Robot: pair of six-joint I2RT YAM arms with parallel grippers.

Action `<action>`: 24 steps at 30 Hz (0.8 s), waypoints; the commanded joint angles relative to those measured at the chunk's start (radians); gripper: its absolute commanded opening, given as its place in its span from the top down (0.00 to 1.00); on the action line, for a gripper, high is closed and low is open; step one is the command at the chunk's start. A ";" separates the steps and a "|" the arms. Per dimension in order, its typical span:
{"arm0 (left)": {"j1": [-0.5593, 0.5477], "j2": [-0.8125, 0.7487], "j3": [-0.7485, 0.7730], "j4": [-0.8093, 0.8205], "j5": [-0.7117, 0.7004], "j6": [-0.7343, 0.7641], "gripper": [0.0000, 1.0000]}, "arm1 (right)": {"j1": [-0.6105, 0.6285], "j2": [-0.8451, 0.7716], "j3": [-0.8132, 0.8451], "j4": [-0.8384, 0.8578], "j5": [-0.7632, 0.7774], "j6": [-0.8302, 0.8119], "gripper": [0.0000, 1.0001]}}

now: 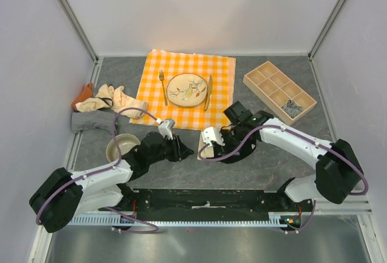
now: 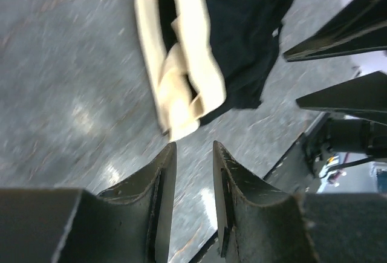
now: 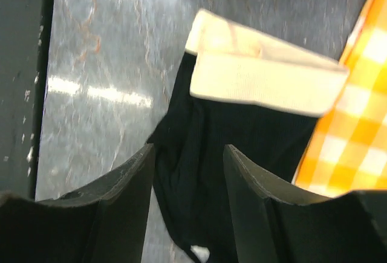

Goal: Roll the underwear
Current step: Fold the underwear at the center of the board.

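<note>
**Item: black underwear [image 2: 248, 39] with cream band [image 2: 181, 63].** It lies on the grey table [image 1: 254, 166], near centre, between my two grippers, with its far edge right at the orange-checked tablecloth [image 1: 187, 87]. The band is doubled over on itself and the black cloth is bunched rather than flat.

**Left gripper [image 2: 193, 147].** Its fingers are narrowly parted and hold nothing. It sits just left of the band, apart from it.

**Right gripper [image 3: 187, 153].** It is parted wider and also holds nothing. It is poised over the black cloth, but I cannot tell whether it touches.

**Other stock.**
- An orange garment [image 1: 81, 97], cream ones [image 1: 115, 98] and a grey striped one [image 1: 91, 120] are heaped at far left.
- One striped piece [image 1: 292, 107] sits in a compartment of the wooden tray [image 1: 266, 75] at far right.
- A plate [image 1: 187, 89], fork [image 1: 162, 84] and knife [image 1: 208, 92] rest on the tablecloth.
- A bowl [image 1: 121, 147] stands by my left arm.

**Hazards, as I judge them.**
- My grippers work very close together, so a careless closing move could knock one into the other.
- A pinch near the far edge could catch the tablecloth too and drag the plate setting.
- If I take only the top layer of this bunched cloth, the roll would come out loose or lopsided.
- The table looks slick, so the garment may slide ahead of my fingers instead of turning over.
</note>
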 commanded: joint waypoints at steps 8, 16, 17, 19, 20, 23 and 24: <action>0.001 0.007 -0.122 0.067 -0.050 -0.107 0.64 | 0.215 0.228 0.060 0.260 0.204 0.171 0.48; 0.003 -0.030 -0.180 0.091 -0.046 -0.128 0.64 | 0.226 0.298 0.082 0.275 0.252 0.200 0.54; 0.003 -0.034 -0.183 0.092 -0.046 -0.128 0.64 | 0.226 0.300 0.080 0.277 0.257 0.202 0.55; 0.003 -0.039 -0.188 0.094 -0.041 -0.127 0.64 | 0.226 0.314 0.083 0.277 0.263 0.208 0.56; 0.001 -0.038 -0.188 0.098 -0.040 -0.127 0.64 | 0.226 0.318 0.088 0.278 0.266 0.209 0.58; 0.003 -0.024 -0.188 0.113 -0.021 -0.122 0.64 | 0.226 0.327 0.095 0.266 0.252 0.217 0.61; 0.003 -0.018 -0.187 0.124 -0.012 -0.119 0.64 | 0.226 0.324 0.100 0.259 0.229 0.215 0.63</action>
